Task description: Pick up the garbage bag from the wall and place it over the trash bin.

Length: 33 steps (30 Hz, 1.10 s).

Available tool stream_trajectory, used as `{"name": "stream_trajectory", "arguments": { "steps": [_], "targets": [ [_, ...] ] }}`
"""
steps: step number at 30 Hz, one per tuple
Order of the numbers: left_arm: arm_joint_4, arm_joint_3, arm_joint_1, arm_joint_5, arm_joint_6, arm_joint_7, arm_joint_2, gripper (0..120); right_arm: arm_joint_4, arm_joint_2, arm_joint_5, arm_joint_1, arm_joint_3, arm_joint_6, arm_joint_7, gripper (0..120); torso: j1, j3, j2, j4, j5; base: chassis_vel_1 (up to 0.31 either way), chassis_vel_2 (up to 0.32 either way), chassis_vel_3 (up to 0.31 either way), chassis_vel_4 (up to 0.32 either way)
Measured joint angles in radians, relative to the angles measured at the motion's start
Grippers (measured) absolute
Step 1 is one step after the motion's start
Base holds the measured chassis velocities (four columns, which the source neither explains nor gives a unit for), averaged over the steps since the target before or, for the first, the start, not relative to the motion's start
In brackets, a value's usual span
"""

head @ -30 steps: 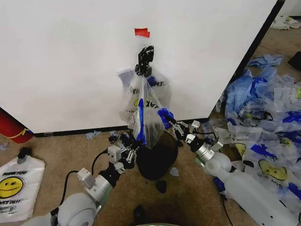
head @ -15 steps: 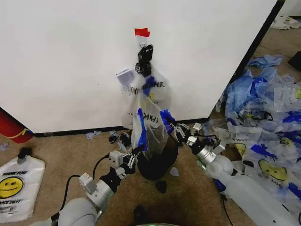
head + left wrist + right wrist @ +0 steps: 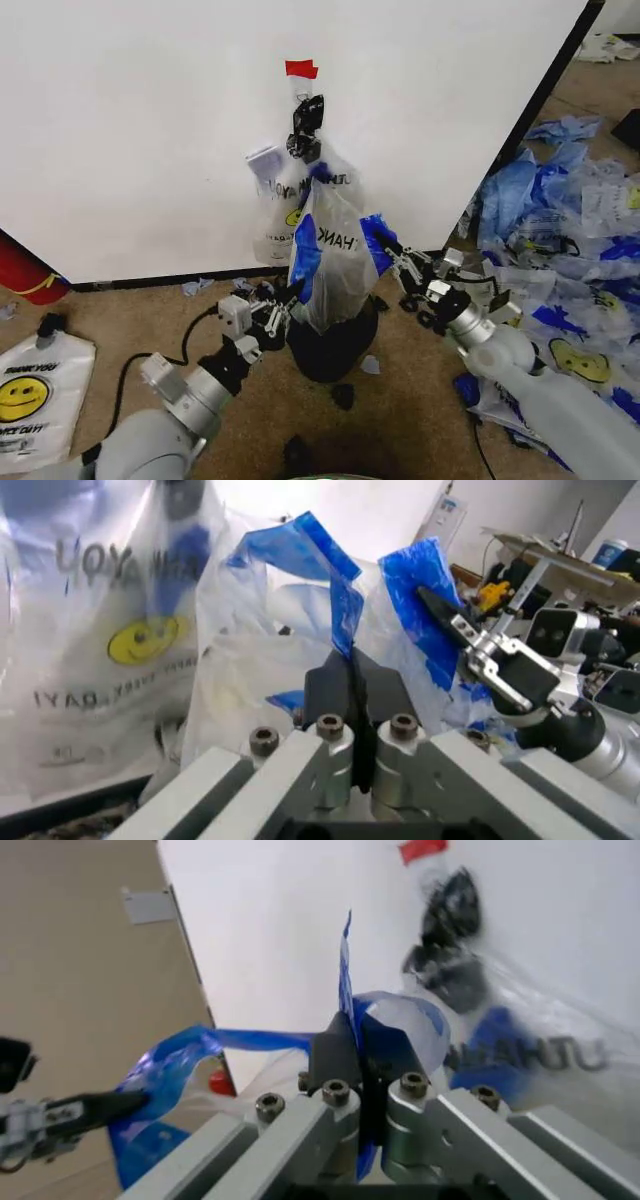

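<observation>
Both grippers pinch garbage bag [image 3: 335, 260], trash bin [image 3: 335, 345] part-hidden

The head camera looked forward and down at the wall [image 3: 150, 140], standing back far enough to take in both arms. Each wrist camera sat close behind its own closed fingers, with that wall partly in view. All three shared the garbage bag [image 3: 335, 262] [image 3: 250, 682] [image 3: 400, 1027] stretched before it.

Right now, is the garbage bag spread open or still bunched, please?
Partly spread: the left gripper and right gripper each pinch a blue handle of the garbage bag, pulled apart above the trash bin.
</observation>
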Motion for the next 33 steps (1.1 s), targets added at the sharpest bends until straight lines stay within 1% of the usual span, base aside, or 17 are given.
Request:
{"name": "stream_trajectory", "arguments": {
  "steps": [1,2,4,5,7,9,12,13,16,19,21,24,26,29,33],
  "targets": [
    [0.0,0.0,0.0,0.0,0.0,0.0,0.0,0,0.002,-0.001,0.0,-0.001,0.001,0.0,0.0,0,0.0,0.0,0.0,0.0,0.0,0.0,0.0,0.0,0.0],
    [-0.031,-0.014,-0.013,-0.025,0.006,-0.016,0.028,0,0.028,-0.016,0.006,-0.015,0.016,-0.004,0.003,0,0.0,0.0,0.0,-0.0002,0.0008,0.0,0.0,0.0,0.0],
    [-0.046,-0.029,-0.029,-0.054,0.011,-0.031,0.058,0,0.047,-0.031,0.013,-0.02,0.029,-0.006,0.005,0,0.0,0.0,0.0,-0.0004,0.0005,0.0,0.0,0.0,0.0],
    [-0.046,-0.029,-0.029,-0.054,0.011,-0.031,0.058,0,0.047,-0.031,0.013,-0.02,0.029,-0.006,0.005,0,0.0,0.0,0.0,-0.0004,0.0005,0.0,0.0,0.0,0.0],
    [-0.049,-0.037,-0.034,-0.078,0.016,-0.043,0.08,0,0.068,-0.045,0.022,-0.021,0.041,-0.012,0.01,0,0.0,0.0,0.0,-0.0001,0.0006,0.0,0.0,0.0,0.0],
    [-0.049,-0.036,-0.034,-0.09,0.02,-0.049,0.09,0,0.089,-0.057,0.031,-0.031,0.059,-0.017,0.017,0,0.0,0.0,0.0,0.0,-0.0001,0.0,0.0,0.0,0.0],
    [-0.049,-0.026,-0.031,-0.092,0.024,-0.049,0.088,0,0.108,-0.059,0.033,-0.062,0.083,-0.022,0.021,0,0.0,0.0,0.0,0.0,0.0002,0.0,0.0,0.0,0.0],
    [-0.049,-0.021,-0.028,-0.092,0.025,-0.049,0.085,0,0.113,-0.058,0.032,-0.078,0.092,-0.022,0.022,0,0.0,0.0,0.0,-0.0003,0.0003,0.0,0.0,0.0,0.0],
    [-0.048,-0.005,-0.015,-0.086,0.027,-0.048,0.063,0,0.116,-0.037,0.014,-0.132,0.104,-0.022,0.022,0,0.0,0.0,0.0,-0.0004,0.0007,0.0,0.0,0.0,0.0],
    [-0.045,0.003,-0.007,-0.075,0.027,-0.045,0.05,0,0.104,-0.02,0.001,-0.147,0.095,-0.018,0.02,0,0.0,0.0,0.0,-0.0002,0.0,0.0,0.0,0.0,0.0],
    [-0.033,0.011,0.0,-0.062,0.026,-0.044,0.035,0,0.08,0.007,-0.016,-0.155,0.074,-0.014,0.018,0,0.0,0.0,0.0,-0.0001,0.0006,0.0,0.0,0.0,0.0],
    [-0.031,0.008,-0.003,-0.06,0.024,-0.043,0.033,0,0.071,0.022,-0.025,-0.137,0.048,-0.008,0.019,0,0.0,0.0,0.0,-0.0001,0.0008,0.0,0.0,0.0,0.0],
    [-0.035,0.004,-0.009,-0.062,0.024,-0.044,0.033,0,0.074,0.021,-0.024,-0.127,0.042,-0.008,0.022,0,0.0,0.0,0.0,0.0,0.0004,0.0,0.0,0.0,0.0],
    [-0.042,-0.01,-0.018,-0.066,0.023,-0.047,0.031,0,0.107,-0.002,-0.005,-0.086,0.04,-0.015,0.038,0,0.0,0.0,0.0,-0.0001,0.0002,0.0,0.0,0.0,0.0],
    [-0.042,-0.02,-0.018,-0.067,0.022,-0.049,0.037,0,0.149,-0.035,0.026,-0.068,0.072,-0.028,0.048,0,0.0,0.0,0.0,-0.0003,-0.0001,0.0,0.0,0.0,0.0]
  ]
}}
